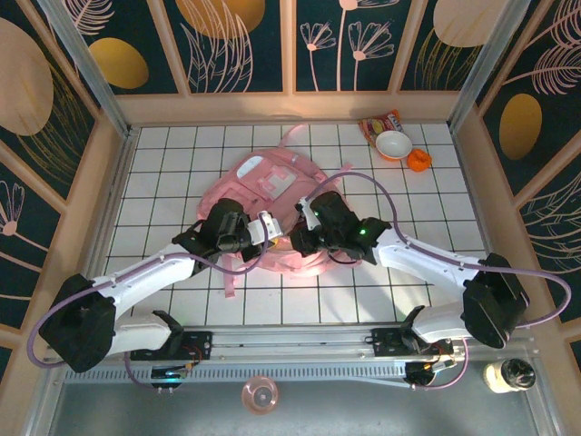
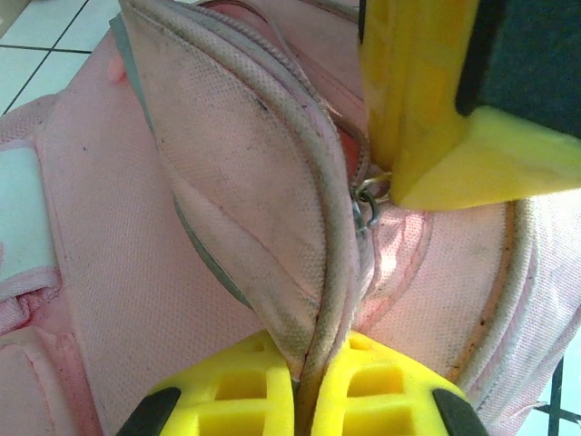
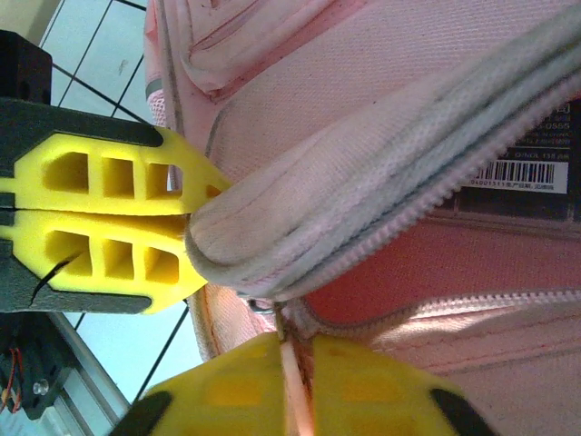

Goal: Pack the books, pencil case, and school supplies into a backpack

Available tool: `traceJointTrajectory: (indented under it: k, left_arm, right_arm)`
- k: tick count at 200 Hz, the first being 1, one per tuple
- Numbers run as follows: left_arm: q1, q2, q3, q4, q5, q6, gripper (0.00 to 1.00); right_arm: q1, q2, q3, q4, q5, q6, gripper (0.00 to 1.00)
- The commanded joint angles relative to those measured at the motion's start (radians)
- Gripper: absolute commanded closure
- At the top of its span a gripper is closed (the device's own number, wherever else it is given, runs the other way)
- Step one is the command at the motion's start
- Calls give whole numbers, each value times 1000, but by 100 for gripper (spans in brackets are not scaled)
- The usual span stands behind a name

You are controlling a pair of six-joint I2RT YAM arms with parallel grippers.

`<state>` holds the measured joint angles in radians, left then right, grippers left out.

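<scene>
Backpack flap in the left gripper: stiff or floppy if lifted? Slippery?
Probably floppy: the flap of the backpack folds and sags where the left gripper pinches its edge. Likely light: it looks like thin woven cloth. Unlikely to slip: the weave looks rough.

The backpack point(image 1: 272, 195) is soft and pink. It lies flat in the middle of the top view, its lighter, glossy front pocket facing up toward the upper centre and a thin pink strap trailing toward the lower left. In the left wrist view the backpack point(image 2: 118, 300) has a woven flap with a grey-piped edge standing up at centre frame. In the right wrist view the backpack point(image 3: 408, 73) gapes along its zip point(image 3: 427, 213), which runs from lower left to upper right. Inside, at the right edge, lies a dark rectangular item point(image 3: 522, 177) with a white barcode label.
</scene>
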<state>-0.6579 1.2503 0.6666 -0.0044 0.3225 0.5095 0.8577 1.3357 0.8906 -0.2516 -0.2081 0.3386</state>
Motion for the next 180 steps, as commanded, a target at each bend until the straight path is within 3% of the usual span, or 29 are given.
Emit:
traceJointTrajectory:
  k: [1, 39, 60, 92, 136, 161, 180]
  left_arm:
    - [20, -5, 38, 40, 50, -57, 100]
    - [58, -23, 23, 20, 40, -53, 100]
    - [85, -46, 5, -8, 23, -35, 100]
    - [112, -74, -13, -44, 0, -13, 100]
    - [114, -62, 1, -42, 50, -23, 100]
    - [113, -52, 20, -39, 89, -27, 100]
    - [113, -50, 27, -34, 116, -31, 100]
  right_arm:
    - [4, -21, 3, -30, 12, -4, 100]
    - [-29, -38, 5, -146, 167, 2, 100]
    - [-97, -52, 1, -194, 174, -16, 100]
    - [-129, -70, 7, -183, 93, -71, 100]
    - [-68, -37, -23, -57, -60, -69, 100]
    - [-66, -5, -33, -6, -66, -65, 82]
    - [-66, 23, -24, 14, -63, -79, 79]
